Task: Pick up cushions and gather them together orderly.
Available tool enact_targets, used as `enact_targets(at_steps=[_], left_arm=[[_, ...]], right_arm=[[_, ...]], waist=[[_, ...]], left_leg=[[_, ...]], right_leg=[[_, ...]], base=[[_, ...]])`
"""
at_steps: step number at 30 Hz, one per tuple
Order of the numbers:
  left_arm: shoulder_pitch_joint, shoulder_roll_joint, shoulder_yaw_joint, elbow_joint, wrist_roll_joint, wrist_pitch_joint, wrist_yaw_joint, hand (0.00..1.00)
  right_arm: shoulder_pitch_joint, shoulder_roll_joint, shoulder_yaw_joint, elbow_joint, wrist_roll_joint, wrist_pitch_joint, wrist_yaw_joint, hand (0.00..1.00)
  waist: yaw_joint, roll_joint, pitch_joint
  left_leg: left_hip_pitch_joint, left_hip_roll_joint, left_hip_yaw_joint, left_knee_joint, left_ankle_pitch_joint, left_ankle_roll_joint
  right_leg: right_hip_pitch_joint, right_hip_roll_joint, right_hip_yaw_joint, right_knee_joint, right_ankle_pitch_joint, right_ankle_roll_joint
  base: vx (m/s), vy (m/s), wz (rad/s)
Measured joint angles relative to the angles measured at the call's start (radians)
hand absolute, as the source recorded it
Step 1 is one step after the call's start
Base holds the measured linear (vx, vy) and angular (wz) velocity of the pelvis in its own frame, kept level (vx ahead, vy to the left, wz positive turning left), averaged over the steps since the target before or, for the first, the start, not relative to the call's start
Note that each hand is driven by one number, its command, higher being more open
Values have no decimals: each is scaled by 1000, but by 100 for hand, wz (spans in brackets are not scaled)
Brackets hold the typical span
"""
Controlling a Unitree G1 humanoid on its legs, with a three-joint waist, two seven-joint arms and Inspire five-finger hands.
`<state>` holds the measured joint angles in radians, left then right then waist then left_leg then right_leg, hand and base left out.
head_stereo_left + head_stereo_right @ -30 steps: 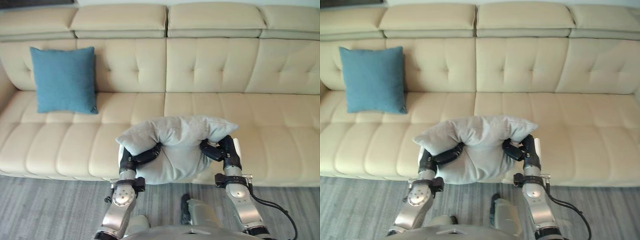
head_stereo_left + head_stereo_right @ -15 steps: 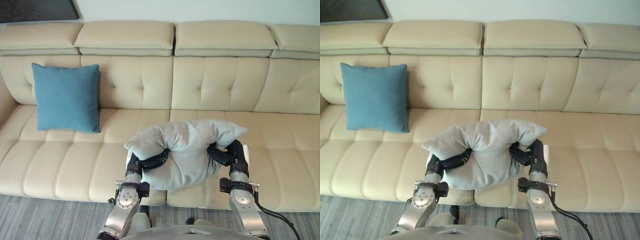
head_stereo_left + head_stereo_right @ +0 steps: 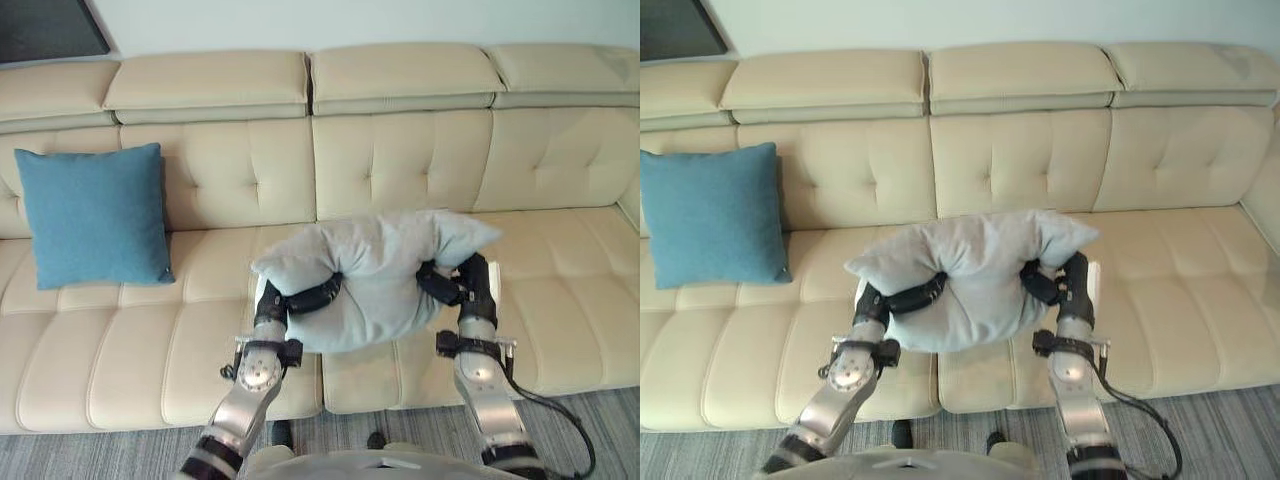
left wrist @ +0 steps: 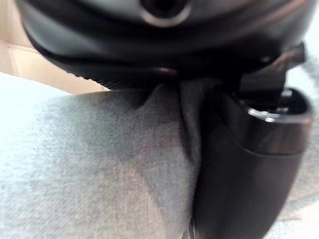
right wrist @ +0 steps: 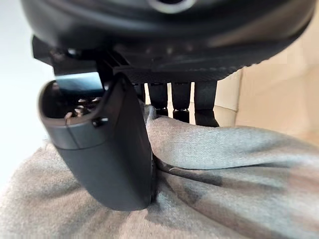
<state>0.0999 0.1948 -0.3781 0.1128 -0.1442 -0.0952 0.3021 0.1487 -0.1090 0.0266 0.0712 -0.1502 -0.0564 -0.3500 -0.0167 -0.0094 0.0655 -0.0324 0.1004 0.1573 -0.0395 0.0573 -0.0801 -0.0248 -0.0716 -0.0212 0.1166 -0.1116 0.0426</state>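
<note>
I hold a light grey cushion (image 3: pixel 375 270) in the air in front of the sofa, squeezed between both hands so it bulges upward. My left hand (image 3: pixel 300 300) curls into its left side and my right hand (image 3: pixel 455 285) into its right side. In the left wrist view the thumb (image 4: pixel 244 174) presses grey cloth (image 4: pixel 99 169) against the palm. The right wrist view shows my thumb (image 5: pixel 104 149) pinching the same cloth (image 5: pixel 224 174). A blue cushion (image 3: pixel 92 215) leans upright against the sofa back at the far left.
The long beige leather sofa (image 3: pixel 400 150) spans the whole width, with tufted backs and headrests. Its seat (image 3: pixel 120 350) lies bare between the blue cushion and my hands. Grey carpet (image 3: pixel 600 420) shows at the lower right.
The camera has moved, so the whole scene has shifted left and the sofa appears turned. The grey cushion stays clamped between both hands, carried slightly higher.
</note>
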Motion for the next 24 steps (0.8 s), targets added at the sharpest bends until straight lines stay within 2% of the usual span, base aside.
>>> enact_targets(at_steps=[7,11,12,19,21,22,24], left_arm=[[-234,11,7,24,2,0,134,0],[-451,25,25,110,3,-1,183,0],[-524,36,41,140,2,-2,194,0],[-749,80,71,297,1,-1,211,0],[-848,96,90,371,1,-1,211,0],[-848,97,90,372,1,-1,211,100],[-911,115,94,417,-1,-2,211,100]], right_arm=[[-307,-41,41,110,-47,4,-114,0],[-513,-64,41,195,-47,5,-169,0],[-587,-75,41,228,-46,6,-181,0],[-808,-87,41,384,-42,34,-210,0],[-902,-91,41,452,-38,36,-217,0],[-902,-91,41,452,-38,36,-217,100],[-969,-90,39,498,-3,36,-223,100]], waist=[[-2,-2,6],[3,2,69],[1,3,109],[2,6,207],[1,7,255],[1,7,256],[-1,8,275]], left_leg=[[-97,17,6,-46,69,4],[-185,17,0,-45,105,14],[-209,16,0,-45,117,18],[-308,10,1,-25,137,27],[-340,9,2,-8,139,29],[-340,9,2,-8,139,29],[-373,9,7,-1,142,31]], right_leg=[[-107,23,7,-38,71,-1],[-193,23,4,-34,105,5],[-219,23,5,-32,117,7],[-340,14,5,29,125,12],[-380,12,6,57,125,12],[-381,12,6,58,125,12],[-421,10,9,76,125,12]], base=[[-95,-2,-6],[-169,20,1],[-151,23,-1],[-73,13,-2],[-32,-13,-4],[0,0,0],[-17,-22,-7]])
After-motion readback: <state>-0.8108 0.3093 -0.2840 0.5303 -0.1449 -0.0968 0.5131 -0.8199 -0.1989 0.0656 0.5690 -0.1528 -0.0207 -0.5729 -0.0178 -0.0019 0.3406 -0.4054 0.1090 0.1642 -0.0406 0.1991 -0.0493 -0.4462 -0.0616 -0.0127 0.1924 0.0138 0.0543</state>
